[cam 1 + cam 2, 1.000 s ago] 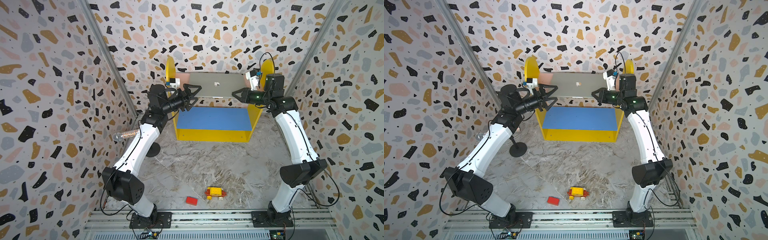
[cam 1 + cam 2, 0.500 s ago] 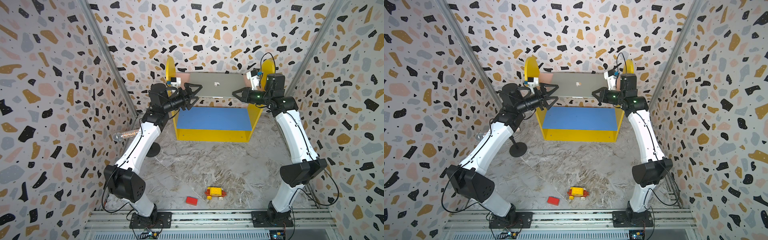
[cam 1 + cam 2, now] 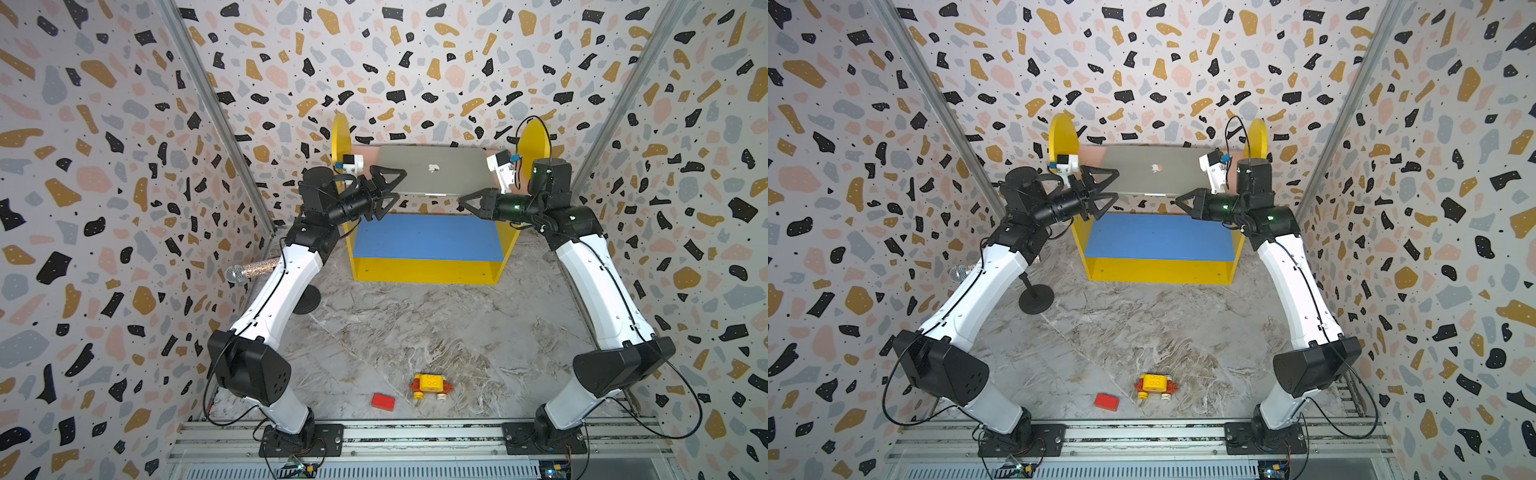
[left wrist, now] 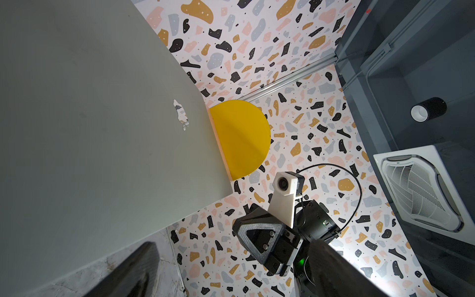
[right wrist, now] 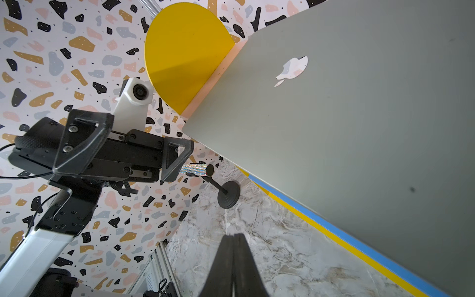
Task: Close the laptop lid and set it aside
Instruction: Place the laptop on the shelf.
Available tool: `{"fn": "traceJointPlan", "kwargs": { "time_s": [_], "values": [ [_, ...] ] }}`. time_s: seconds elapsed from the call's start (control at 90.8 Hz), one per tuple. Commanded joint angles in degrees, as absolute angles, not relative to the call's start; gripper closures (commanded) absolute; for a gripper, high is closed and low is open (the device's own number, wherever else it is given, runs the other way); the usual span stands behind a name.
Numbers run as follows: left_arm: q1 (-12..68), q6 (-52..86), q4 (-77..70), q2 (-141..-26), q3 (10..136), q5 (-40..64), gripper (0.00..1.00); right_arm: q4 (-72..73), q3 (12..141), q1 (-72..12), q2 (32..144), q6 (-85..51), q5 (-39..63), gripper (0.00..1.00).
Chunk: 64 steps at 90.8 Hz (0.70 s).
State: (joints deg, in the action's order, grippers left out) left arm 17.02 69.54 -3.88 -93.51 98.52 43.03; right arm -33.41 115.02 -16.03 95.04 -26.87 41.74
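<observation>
The laptop (image 3: 432, 168) (image 3: 1154, 168) lies closed on the top shelf of a yellow stand at the back. Its silver lid (image 4: 90, 115) (image 5: 359, 115) faces up and shows the apple logo. My left gripper (image 3: 392, 191) (image 3: 1111, 187) (image 5: 133, 151) is open at the laptop's front left corner. It holds nothing, and I cannot tell whether it touches the corner. My right gripper (image 3: 463, 203) (image 3: 1180, 203) (image 5: 234, 237) (image 4: 237, 228) is shut and empty. It points inward just below the laptop's front right corner.
The yellow stand has a blue lower shelf (image 3: 424, 237) and two yellow discs (image 3: 340, 141) flanking the laptop. A microphone on a black stand (image 3: 249, 270) sits by the left wall. A yellow toy car (image 3: 430, 384) and a red block (image 3: 383, 401) lie near the front rail.
The left gripper has stayed still at the laptop's left corner. The laptop looks unmoved, but the right arm has shifted.
</observation>
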Motion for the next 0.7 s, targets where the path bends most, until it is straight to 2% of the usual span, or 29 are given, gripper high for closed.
{"fn": "traceJointPlan", "kwargs": {
  "time_s": [0.0,0.694],
  "values": [
    [17.2,69.3,-7.0,-92.4,100.4,43.2,0.06,-32.7,116.3,-15.9,94.6,-25.8,41.4,0.91],
    [17.2,69.1,-6.4,-94.7,102.3,43.7,0.06,-34.6,122.9,-15.4,101.8,-25.5,40.3,0.92]
  ]
}}
